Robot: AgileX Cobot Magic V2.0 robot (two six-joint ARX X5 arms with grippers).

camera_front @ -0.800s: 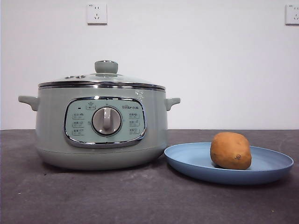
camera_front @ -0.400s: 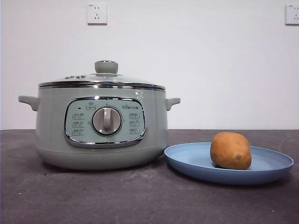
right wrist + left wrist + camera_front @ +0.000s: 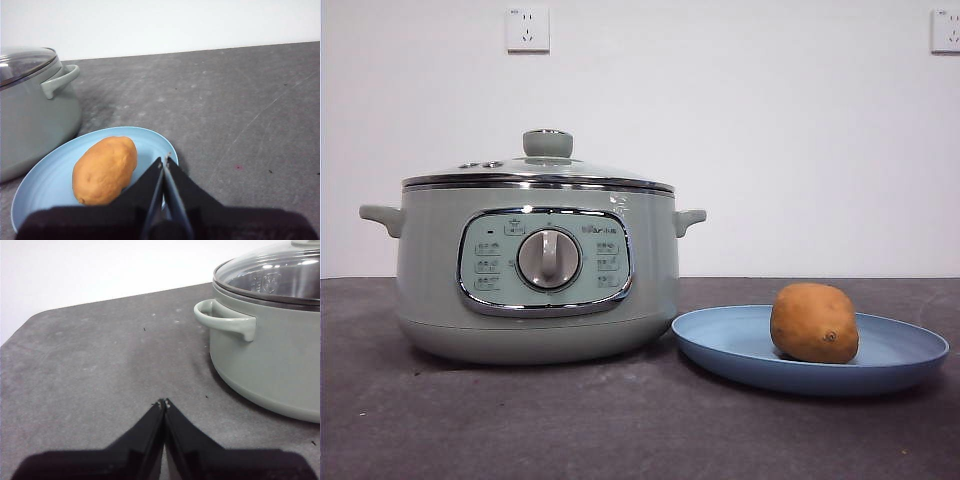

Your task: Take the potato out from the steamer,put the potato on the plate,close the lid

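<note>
The brown-orange potato [image 3: 814, 322] lies on the light blue plate [image 3: 740, 345], just right of the pale green steamer [image 3: 535, 275]. The glass lid [image 3: 540, 170] with its green knob sits closed on the steamer. In the right wrist view, the potato [image 3: 105, 169] rests on the plate [image 3: 45, 182] close beside my right gripper [image 3: 165, 161], which is shut and empty. My left gripper [image 3: 163, 403] is shut and empty over bare table, apart from the steamer [image 3: 270, 360] and its side handle. Neither arm shows in the front view.
The dark grey table [image 3: 620, 430] stretches in front of the steamer and plate. A white wall with two sockets [image 3: 527, 29] stands behind. The table's rounded corner edge [image 3: 30, 320] shows in the left wrist view.
</note>
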